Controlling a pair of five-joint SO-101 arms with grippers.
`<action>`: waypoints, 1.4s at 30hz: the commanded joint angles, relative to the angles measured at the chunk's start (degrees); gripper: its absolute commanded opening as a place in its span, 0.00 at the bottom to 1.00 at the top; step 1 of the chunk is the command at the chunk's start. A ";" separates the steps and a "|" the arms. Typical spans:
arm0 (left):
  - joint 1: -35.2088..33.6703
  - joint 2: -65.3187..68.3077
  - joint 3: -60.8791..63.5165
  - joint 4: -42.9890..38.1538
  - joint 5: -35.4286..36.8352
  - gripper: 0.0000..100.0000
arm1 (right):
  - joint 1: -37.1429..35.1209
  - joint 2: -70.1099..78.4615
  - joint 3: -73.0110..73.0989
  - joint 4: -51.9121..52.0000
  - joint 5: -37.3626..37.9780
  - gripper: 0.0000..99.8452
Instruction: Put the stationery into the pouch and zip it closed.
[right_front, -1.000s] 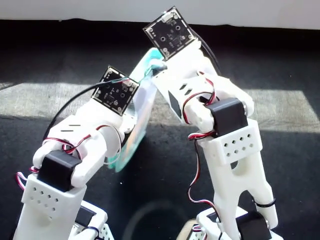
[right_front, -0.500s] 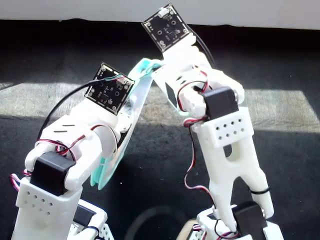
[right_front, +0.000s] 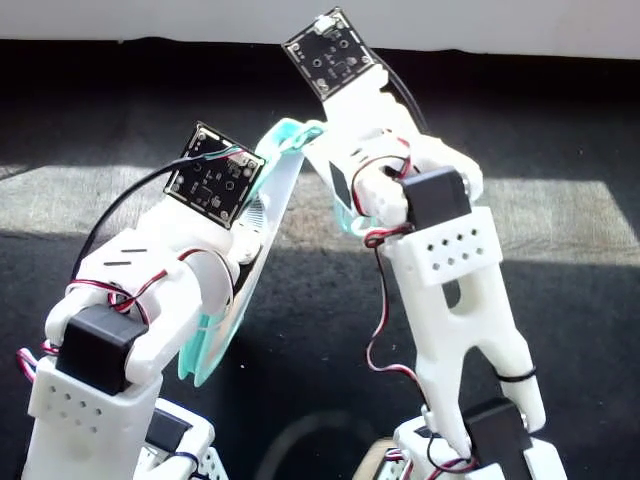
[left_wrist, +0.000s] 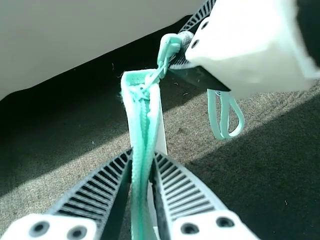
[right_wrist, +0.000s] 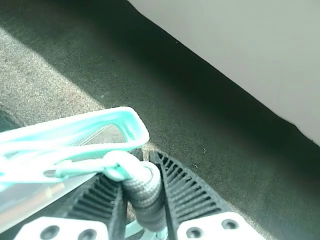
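- The left claw (left_wrist: 143, 156) is closed down on the zip edge of the pouch (right_front: 280, 190). Its ribbed fingers (left_wrist: 95, 192) press on either side of the teal zip line, with only the pouch's thickness between them.
- The right claw (right_wrist: 137, 167) is pinched nearly shut on the zip pull (left_wrist: 167, 50). It grips the pull's grey corded part (right_wrist: 142, 187) right at the pouch's upper end.
- The pouch hangs in the air between the two arms, clear of the table (right_front: 560, 330). It stands on edge and slants from the right claw, high and far, down past the left arm.
- Its body is translucent with teal trim. What lies inside cannot be made out.
- In the left wrist view the zip runs from between the fingers up to the slider (left_wrist: 142, 91). The slider sits at the pouch's end, and the teeth look meshed along the stretch that shows.
- A thin teal loop (left_wrist: 227, 112) dangles below the right claw, free of the table.
- The table is covered in dark, carpet-like cloth, with a band of sunlight (right_front: 60, 200) across it.
- A pale wall (right_wrist: 250, 50) runs along the table's far side.
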 joint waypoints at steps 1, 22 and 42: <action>-1.36 -1.19 -1.19 -0.35 0.53 0.01 | 1.19 -5.93 -0.84 1.27 0.53 0.01; -1.19 -8.57 20.62 -13.01 12.40 0.01 | -9.63 -18.24 -0.31 14.81 0.00 0.01; -1.10 -28.44 35.21 -14.33 8.00 0.12 | -15.60 -17.89 0.92 17.63 -3.52 0.01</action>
